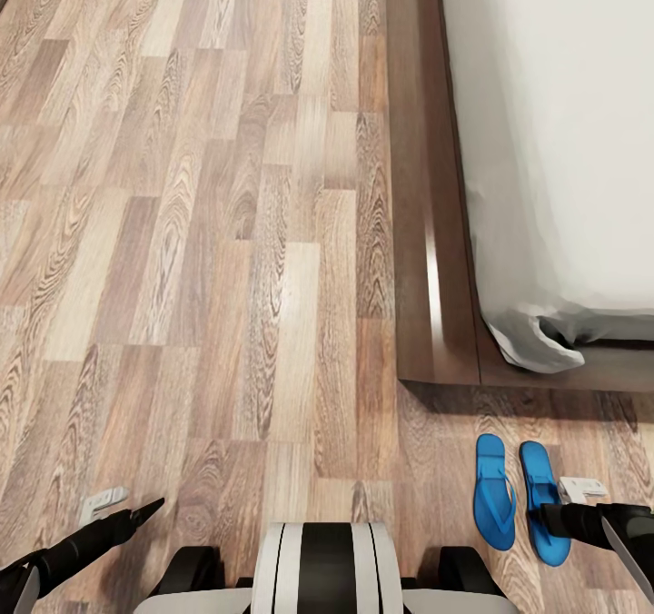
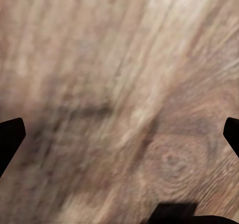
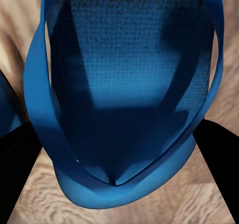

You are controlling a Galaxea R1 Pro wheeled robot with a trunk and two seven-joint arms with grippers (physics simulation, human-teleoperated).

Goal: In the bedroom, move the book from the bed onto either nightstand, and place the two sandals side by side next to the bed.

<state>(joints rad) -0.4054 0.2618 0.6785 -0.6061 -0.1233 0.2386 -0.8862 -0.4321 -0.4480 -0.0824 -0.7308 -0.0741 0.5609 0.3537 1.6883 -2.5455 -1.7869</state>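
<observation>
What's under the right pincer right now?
The right-hand sandal on the floor, beside its mate. The pincer covers part of its strap area.

The floor point(image 1: 227, 232) is wood plank, light brown with strong swirling grain and a faint satin sheen. The bed frame point(image 1: 436, 278) is darker brown wood, smooth, with a glossy streak along its top edge. The mattress point(image 1: 563, 142) looks like matt pale cloth, creased at its corner. Between the right gripper's point(image 3: 119, 149) matt black fingers point(image 3: 219, 169), a sandal point(image 3: 124, 74) shows a finely dimpled, rubbery blue sole and smooth blue straps.
</observation>
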